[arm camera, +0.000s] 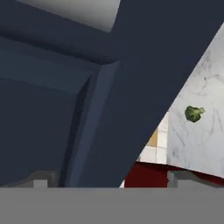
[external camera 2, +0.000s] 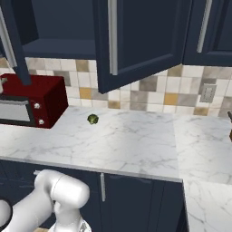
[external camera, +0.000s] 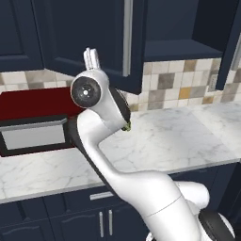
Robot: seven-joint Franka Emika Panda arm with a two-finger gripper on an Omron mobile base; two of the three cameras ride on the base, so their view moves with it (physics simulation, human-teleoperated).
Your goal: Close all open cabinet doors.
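Two navy cabinet doors stand swung out on either side of an open shelf bay (external camera: 181, 28). The left door (external camera: 89, 37) has a silver bar handle (external camera: 127, 37); in the right base view it shows edge-on (external camera 2: 13, 41). The right door (external camera 2: 140, 36) juts over the counter and also shows at the picture's edge (external camera: 233, 44). My gripper (external camera: 91, 57) points up at the left door's face, fingers apart and holding nothing. The hand view has that door's framed panel (arm camera: 65, 87) very close, with my gripper (arm camera: 111, 179) open at the bottom.
A red microwave (external camera 2: 31, 106) sits on the marble counter (external camera 2: 136, 145) under the left door. A small broccoli floret (external camera 2: 93, 119) lies on the counter, also in the hand view (arm camera: 194, 113). A shut cabinet door (external camera 2: 215, 27) is at the right. Navy base cabinets run below.
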